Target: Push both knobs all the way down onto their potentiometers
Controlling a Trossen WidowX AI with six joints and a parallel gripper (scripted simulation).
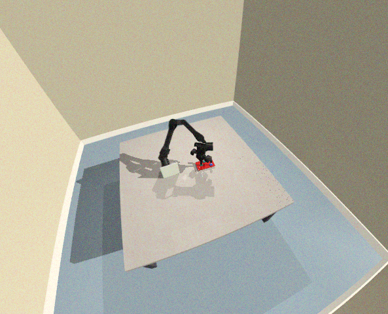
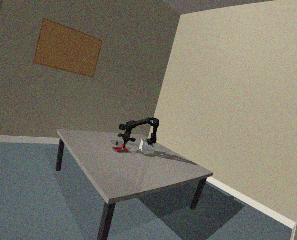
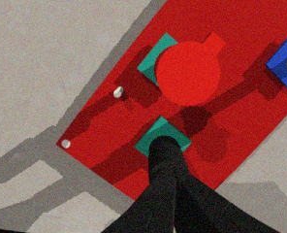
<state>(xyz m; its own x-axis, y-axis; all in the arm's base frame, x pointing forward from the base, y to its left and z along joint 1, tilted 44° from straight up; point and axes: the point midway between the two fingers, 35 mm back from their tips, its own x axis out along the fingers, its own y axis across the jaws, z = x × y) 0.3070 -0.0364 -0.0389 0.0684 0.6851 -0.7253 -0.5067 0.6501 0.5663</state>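
1. The circuit board (image 1: 205, 167) (image 2: 117, 150) (image 3: 240, 24) was under the claw (image 1: 202, 163) (image 2: 124, 143) (image 3: 171, 178), whose fingers were together, holding nothing.
2. For pressing well, I judged, the closed tips should centre over one knob, push straight down, and stop at seating; sideways force could break a potentiometer.
3. Counted: one board; two teal potentiometers (image 1: 203, 161) (image 2: 122, 149) (image 3: 160, 126), below and beside the tips; one red knob (image 2: 123, 145) (image 3: 188, 73) beside; one blue potentiometer (image 1: 211, 164) (image 2: 115, 147) (image 3: 281, 65), farther.
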